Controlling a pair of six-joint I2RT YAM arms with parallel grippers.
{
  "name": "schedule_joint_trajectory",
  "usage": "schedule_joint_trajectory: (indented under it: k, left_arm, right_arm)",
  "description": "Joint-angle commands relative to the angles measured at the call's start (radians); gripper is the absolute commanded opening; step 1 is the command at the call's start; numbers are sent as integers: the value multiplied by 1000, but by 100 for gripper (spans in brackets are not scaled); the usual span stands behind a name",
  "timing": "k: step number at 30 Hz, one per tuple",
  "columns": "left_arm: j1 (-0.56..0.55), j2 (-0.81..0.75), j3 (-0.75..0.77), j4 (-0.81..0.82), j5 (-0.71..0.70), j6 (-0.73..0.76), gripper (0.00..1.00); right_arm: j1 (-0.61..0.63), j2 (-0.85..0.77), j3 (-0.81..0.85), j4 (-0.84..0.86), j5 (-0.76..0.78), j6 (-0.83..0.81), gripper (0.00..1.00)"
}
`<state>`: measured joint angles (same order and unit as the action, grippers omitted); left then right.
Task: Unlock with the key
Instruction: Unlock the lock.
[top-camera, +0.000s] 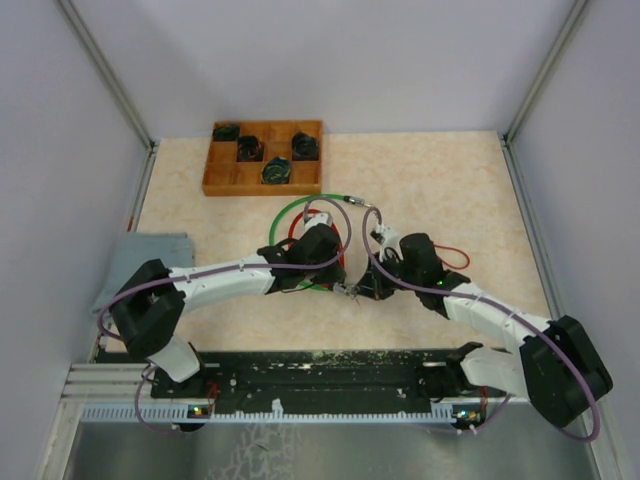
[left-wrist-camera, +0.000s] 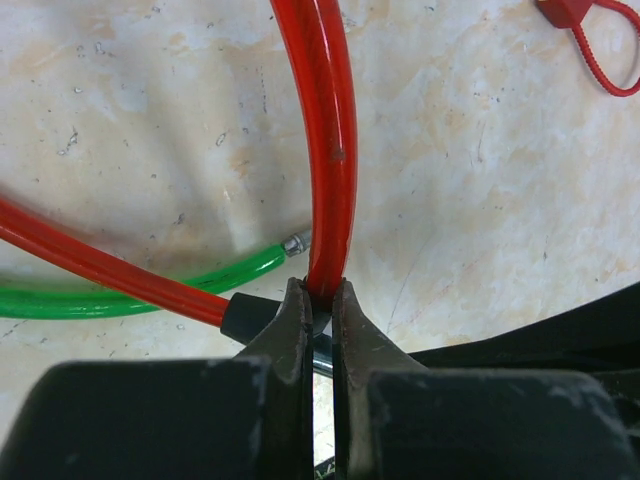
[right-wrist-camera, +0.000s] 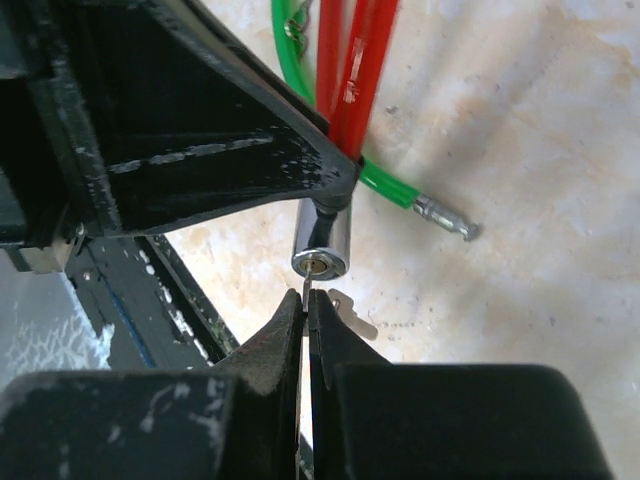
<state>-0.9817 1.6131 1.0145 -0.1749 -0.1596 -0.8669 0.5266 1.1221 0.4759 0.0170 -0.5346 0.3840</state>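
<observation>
Beige table (top-camera: 440, 180): walled at the left, right and far edges; bare surface at far right and near left of the arms.
Tray (top-camera: 215, 185): far-left corner, well apart from both arms.
Red cable (left-wrist-camera: 330, 120): arcs over mid-table, crossing the green cable (left-wrist-camera: 150, 295).
Green tip (right-wrist-camera: 445, 215): lies free on the table near the lock.
Left jaws: narrowed to a slit, pinching the red cable right at the lock.
Lock (right-wrist-camera: 322, 245): silver cylinder just below the left jaws, keyhole facing the right jaws.
Right jaws: all but closed, gripping the key (right-wrist-camera: 304, 285).
Key blade: tip meets the keyhole; depth cannot be told.
</observation>
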Motion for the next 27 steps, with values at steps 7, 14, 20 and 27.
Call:
schedule_joint_trajectory:
  k: [7, 14, 20, 27]
  left_arm:
    - [-38, -79, 43, 207, 163, -114, 0]
    - [-34, -107, 49, 235, 173, -161, 0]
    - [-38, -126, 24, 289, 187, -185, 0]
    - [-39, -75, 74, 236, 236, -128, 0]
  right_arm:
    - [57, 20, -4, 330, 23, 10, 0]
    - [75, -7, -30, 311, 126, -88, 0]
    - [76, 28, 18, 250, 201, 24, 0]
    - [76, 44, 22, 397, 65, 84, 0]
